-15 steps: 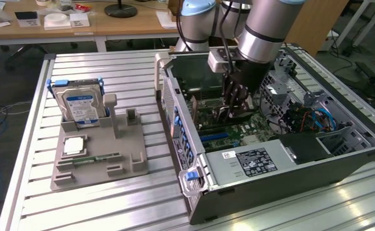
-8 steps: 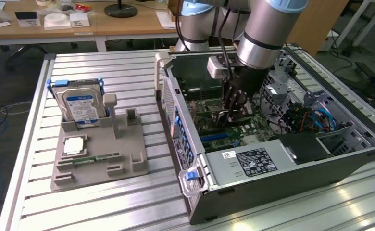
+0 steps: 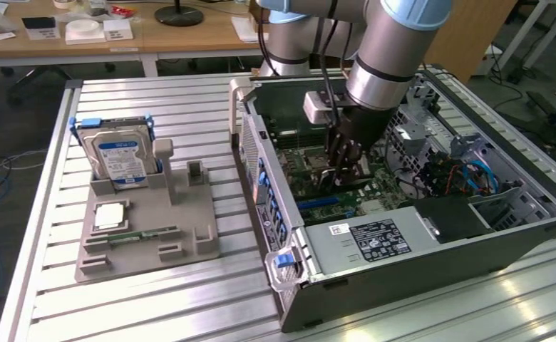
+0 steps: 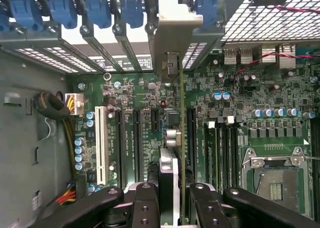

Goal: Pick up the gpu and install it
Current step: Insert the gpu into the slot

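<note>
My gripper (image 3: 345, 169) reaches down into the open computer case (image 3: 430, 274), just above the green motherboard (image 3: 354, 196). In the wrist view the gripper (image 4: 172, 205) is shut on the gpu (image 4: 169, 138), which I see edge-on as a thin upright card between the black fingers (image 4: 144, 203). Its silver metal bracket (image 4: 172, 33) lies against the case's rear slot openings, among the blue latches (image 4: 97, 8). The card's lower edge runs along the row of black expansion slots (image 4: 136, 138); I cannot tell whether it is seated in one.
A grey fixture (image 3: 150, 235) on the slatted table holds a silver hard drive (image 3: 118, 155) and a green memory stick (image 3: 143, 235). Inside the case are the power supply (image 3: 378, 241), blue cables (image 3: 473, 178), a white slot (image 4: 101, 143) and the CPU socket (image 4: 274, 180).
</note>
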You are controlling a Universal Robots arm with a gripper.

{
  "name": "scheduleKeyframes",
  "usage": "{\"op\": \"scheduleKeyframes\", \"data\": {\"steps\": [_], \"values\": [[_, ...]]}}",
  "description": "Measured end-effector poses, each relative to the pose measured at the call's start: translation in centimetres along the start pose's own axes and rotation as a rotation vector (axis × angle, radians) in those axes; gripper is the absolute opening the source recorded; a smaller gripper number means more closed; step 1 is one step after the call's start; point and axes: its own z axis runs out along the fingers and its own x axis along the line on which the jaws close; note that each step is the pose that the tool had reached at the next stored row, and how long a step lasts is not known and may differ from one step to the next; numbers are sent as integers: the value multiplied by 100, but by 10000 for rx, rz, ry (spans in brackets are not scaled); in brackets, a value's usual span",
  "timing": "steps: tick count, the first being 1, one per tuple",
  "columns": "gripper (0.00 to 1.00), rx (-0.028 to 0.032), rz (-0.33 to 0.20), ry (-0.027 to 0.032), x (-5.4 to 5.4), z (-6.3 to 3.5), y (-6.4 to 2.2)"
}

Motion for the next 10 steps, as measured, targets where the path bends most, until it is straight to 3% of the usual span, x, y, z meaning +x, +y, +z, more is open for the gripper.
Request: {"op": "scheduleKeyframes", "data": {"steps": [3, 10], "values": [[28, 30, -1, 2, 1, 10, 7], [28, 33, -2, -2, -3, 58, 38]]}}
